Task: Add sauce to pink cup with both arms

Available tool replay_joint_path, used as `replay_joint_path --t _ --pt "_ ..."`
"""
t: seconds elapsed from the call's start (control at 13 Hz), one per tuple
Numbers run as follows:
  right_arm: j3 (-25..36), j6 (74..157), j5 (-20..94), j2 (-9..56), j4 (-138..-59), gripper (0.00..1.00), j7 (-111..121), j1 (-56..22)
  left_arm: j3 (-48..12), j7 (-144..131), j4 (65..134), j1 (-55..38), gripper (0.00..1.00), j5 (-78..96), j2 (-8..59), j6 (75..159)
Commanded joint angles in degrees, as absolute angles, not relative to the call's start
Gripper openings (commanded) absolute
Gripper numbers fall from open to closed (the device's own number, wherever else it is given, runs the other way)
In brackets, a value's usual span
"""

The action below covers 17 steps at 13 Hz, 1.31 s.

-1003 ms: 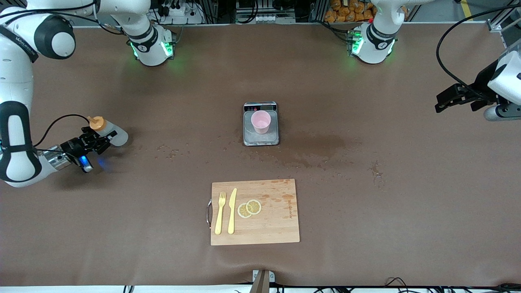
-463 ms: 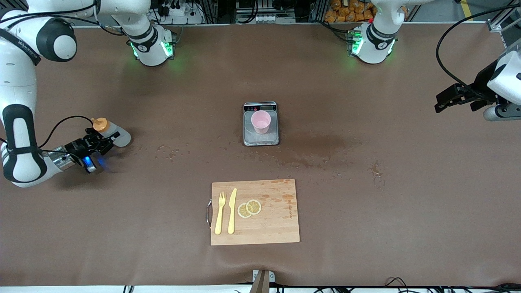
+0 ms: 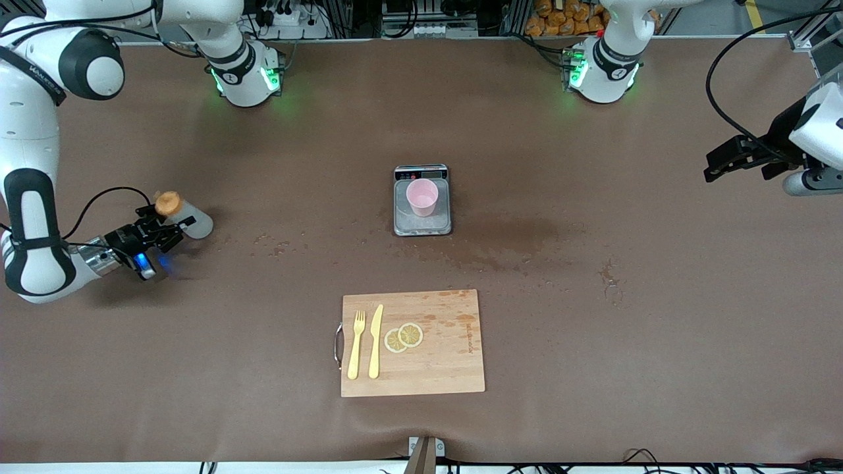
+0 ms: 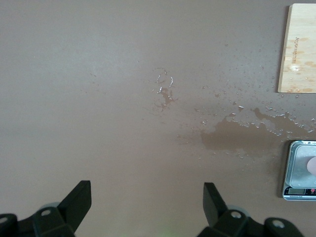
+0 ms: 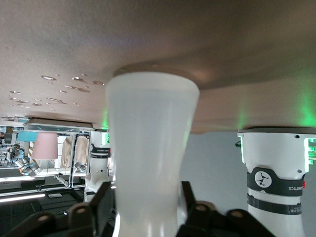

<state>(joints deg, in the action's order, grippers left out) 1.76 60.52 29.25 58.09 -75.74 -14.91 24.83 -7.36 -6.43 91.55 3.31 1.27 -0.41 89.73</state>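
Front view shows the right gripper [image 3: 160, 232] at the right arm's end of the table, its fingers opening around the sauce bottle [image 3: 186, 218], which stands upright with its orange nozzle cap [image 3: 167, 202] uppermost and its base at the brown table surface [image 3: 593, 342]. Right wrist view shows the grip opening: the translucent whitish body of the sauce bottle [image 5: 148, 158] fills the centre, with one black finger [image 5: 101, 207] at each side of it. The pink cup [image 3: 421, 197] stands upright on the tray of a small digital kitchen scale [image 3: 422, 225] near the middle of the table, well apart from the bottle. The left gripper [image 3: 731, 158] hangs over the left arm's end of the table, where that arm waits; left wrist view shows its two fingertips [image 4: 78, 197] spread wide apart with nothing between them, over bare tabletop marked with a wet stain [image 4: 237, 136]. A wooden cutting board [image 3: 435, 375] lies nearer to the front camera than the scale; on it rest a yellow fork [image 3: 355, 345], a yellow knife [image 3: 376, 341] just beside the fork, and two lemon slices [image 3: 404, 337] overlapping each other.
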Motion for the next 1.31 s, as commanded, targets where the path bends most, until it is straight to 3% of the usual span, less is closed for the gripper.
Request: replay_joint_path --t 0.0,0.39,0.69,1.23 --pt "1.3 59.7 30.1 57.9 -75.1 1.00 -14.3 25.8 -7.5 -6.7 92.1 3.6 1.00 1.8 -1.3 89.0" --pt "1.7 57.1 29.2 55.6 -72.2 1.00 -17.4 25.8 -7.6 -6.7 91.9 3.6 1.00 1.8 -1.4 89.0" --pt "1.5 55.5 23.7 54.6 -64.7 1.00 -23.5 25.6 -7.6 -6.7 91.8 3.6 1.00 1.9 -1.6 89.0" --pt "1.6 55.9 15.0 48.0 -60.6 1.00 -24.1 21.1 -7.6 -6.7 91.8 3.5 1.00 1.8 -2.5 89.0"
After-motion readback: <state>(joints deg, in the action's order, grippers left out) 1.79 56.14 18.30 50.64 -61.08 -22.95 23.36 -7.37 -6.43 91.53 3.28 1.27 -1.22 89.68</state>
